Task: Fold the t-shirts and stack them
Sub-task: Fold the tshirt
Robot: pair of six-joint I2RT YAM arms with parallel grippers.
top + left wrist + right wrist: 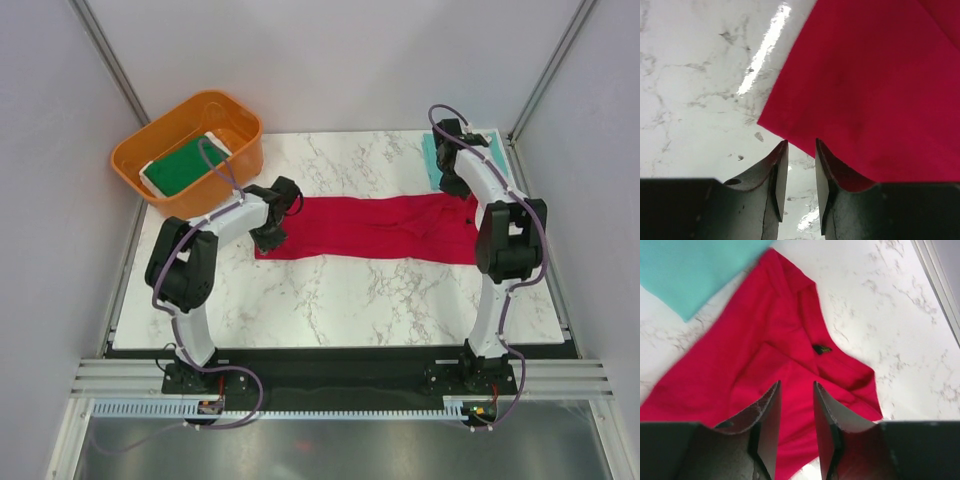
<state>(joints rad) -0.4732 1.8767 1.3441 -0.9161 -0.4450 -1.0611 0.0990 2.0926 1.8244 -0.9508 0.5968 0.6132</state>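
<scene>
At the red t-shirt (370, 228), left gripper (801, 142) and right gripper (796, 385) stand half-open, empty.

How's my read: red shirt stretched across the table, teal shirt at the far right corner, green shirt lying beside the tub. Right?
Not quite. The green shirt lies inside the tub, not beside it, as the top view shows. The rest holds.

Orange tub (243, 142), perhaps plastic, marbled table (350, 292)
</scene>
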